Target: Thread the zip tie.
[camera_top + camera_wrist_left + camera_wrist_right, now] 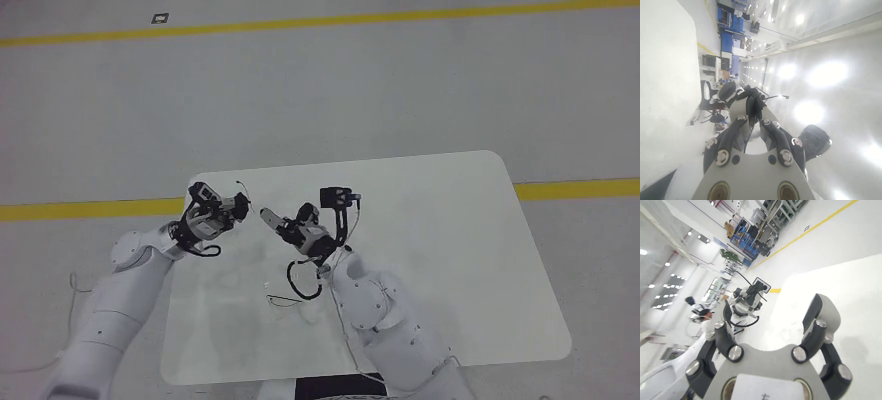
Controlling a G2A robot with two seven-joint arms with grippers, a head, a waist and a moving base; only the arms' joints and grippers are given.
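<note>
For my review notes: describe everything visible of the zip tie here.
The zip tie is a thin black strap that looks like plastic. The left gripper is shut on it partway along, so the strap sticks out on both sides of the fingers. One stretch is gently bowed and ends in a small block, probably the head. It forms no loop and is held in the air. The open right gripper is apart from it.

**Left clamped, right spread wide**

Your left gripper (754, 101) is pinched tight on the zip tie (772, 97). Your right gripper (771, 303) faces it from close by, its fingers spread wide apart and holding nothing. From above, both forearms angle inward, with the two grippers near each other but apart.
</note>
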